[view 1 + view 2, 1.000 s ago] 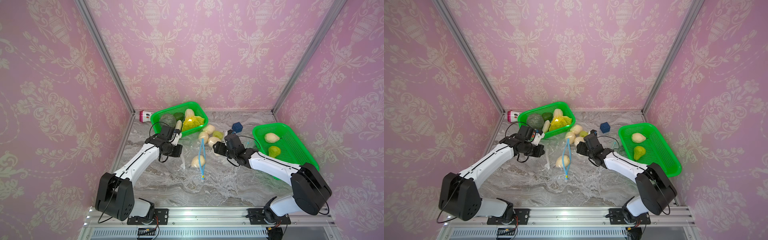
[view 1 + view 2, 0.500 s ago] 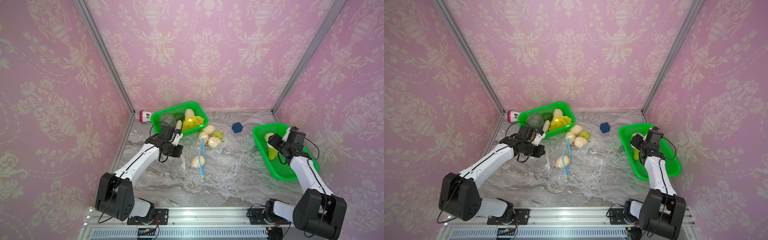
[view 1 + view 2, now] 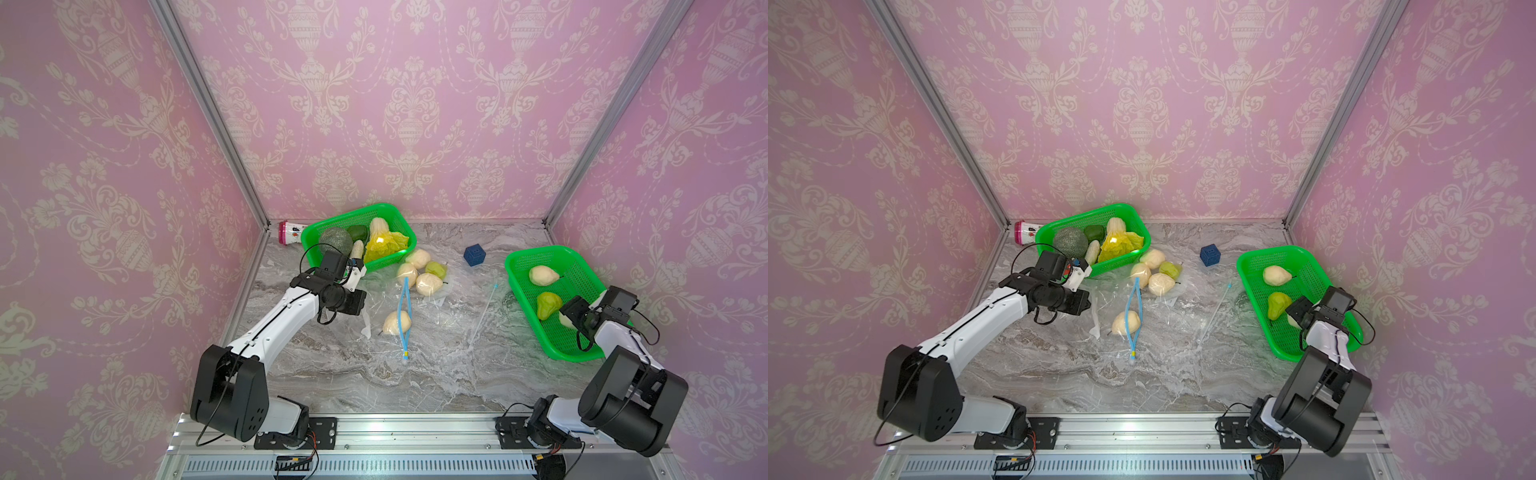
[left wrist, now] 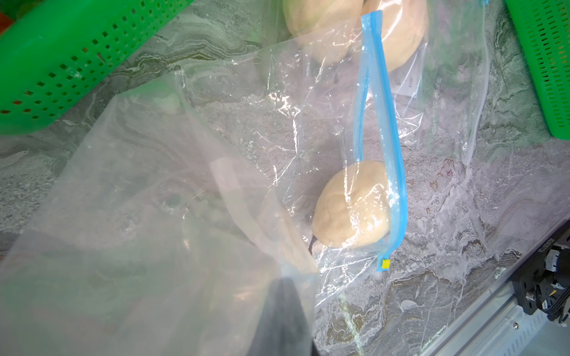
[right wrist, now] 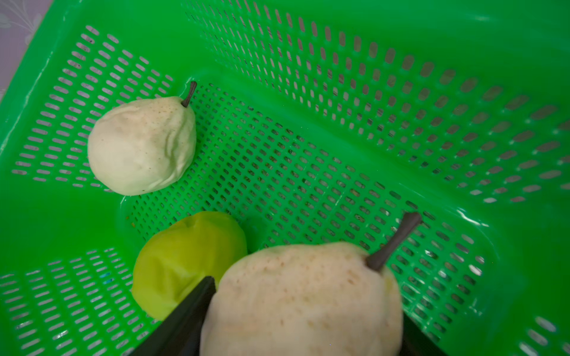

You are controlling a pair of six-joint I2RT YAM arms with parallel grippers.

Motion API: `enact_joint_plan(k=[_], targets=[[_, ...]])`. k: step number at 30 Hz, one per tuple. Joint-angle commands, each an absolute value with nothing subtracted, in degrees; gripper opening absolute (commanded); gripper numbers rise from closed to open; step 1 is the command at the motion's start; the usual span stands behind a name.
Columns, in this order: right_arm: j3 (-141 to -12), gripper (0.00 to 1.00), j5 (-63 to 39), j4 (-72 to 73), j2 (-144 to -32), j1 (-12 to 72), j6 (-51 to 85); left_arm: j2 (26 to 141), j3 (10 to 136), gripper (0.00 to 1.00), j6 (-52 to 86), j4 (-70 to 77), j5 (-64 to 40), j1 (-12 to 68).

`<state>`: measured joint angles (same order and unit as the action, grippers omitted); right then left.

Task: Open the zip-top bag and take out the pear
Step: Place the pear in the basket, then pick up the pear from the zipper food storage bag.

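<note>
A clear zip-top bag (image 3: pixel 388 303) lies mid-table, its blue zip (image 4: pixel 382 138) parted into a loop. A cream pear (image 4: pixel 354 203) lies inside, just behind the zip. My left gripper (image 3: pixel 360 306) is shut on the bag's clear film, which drapes across the left wrist view and blurs one dark finger (image 4: pixel 283 317). My right gripper (image 5: pixel 305 308) hangs over the right green basket (image 3: pixel 582 266), shut on another cream pear (image 5: pixel 302 292) that fills the gap between its fingers. In both top views that arm hides most of this pear.
The right basket (image 5: pixel 339 138) holds a cream pear (image 5: pixel 142 148) and a green one (image 5: pixel 185 262). A second clear bag with several pears (image 3: pixel 424 274) lies behind. A blue cube (image 3: pixel 474 254), a vegetable-filled green basket (image 3: pixel 395 212) and a pink bottle (image 3: pixel 289 232) stand at the back.
My right arm has swung from the middle of the table to the near end of the right basket, with a pear in its jaws. The left arm has stayed on the bag.
</note>
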<state>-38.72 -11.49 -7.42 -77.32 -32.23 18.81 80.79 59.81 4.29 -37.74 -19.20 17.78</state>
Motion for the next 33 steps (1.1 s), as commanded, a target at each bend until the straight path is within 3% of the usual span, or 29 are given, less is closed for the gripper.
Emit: enact_joint_plan(k=[1, 8, 14, 19, 23, 27, 33], targets=[[-36.74, 0.77, -13.98, -4.75, -78.26, -32.37, 18.28, 80.55, 59.37, 0.04, 2.87, -37.89, -20.99, 17.49], [-36.21, 0.87, -13.7, -5.12, -75.8, -32.38, 16.76, 80.35, 59.01, 0.04, 2.91, -37.72, -21.01, 17.48], [-37.59, 0.88, -14.74, -8.18, -65.21, -28.1, 16.96, 80.5, 59.23, 0.04, 2.55, -37.71, -20.56, 17.43], [-38.57, 0.82, -23.07, -8.38, -57.84, -15.7, 18.44, 80.62, 59.33, 0.04, 2.64, -37.68, -20.74, 17.4], [-37.03, 0.72, -28.84, -5.33, -57.51, -3.82, 22.12, 80.63, 59.3, 0.04, 2.64, -37.62, -20.57, 17.47], [-34.93, 0.61, -28.08, 0.87, -59.24, 9.76, 27.94, 80.68, 58.99, 0.03, 2.72, -37.67, -20.18, 17.47], [-33.13, 0.57, -25.58, 13.44, -67.05, 25.98, 37.97, 80.95, 59.02, 0.03, 2.83, -37.58, -19.73, 17.44]])
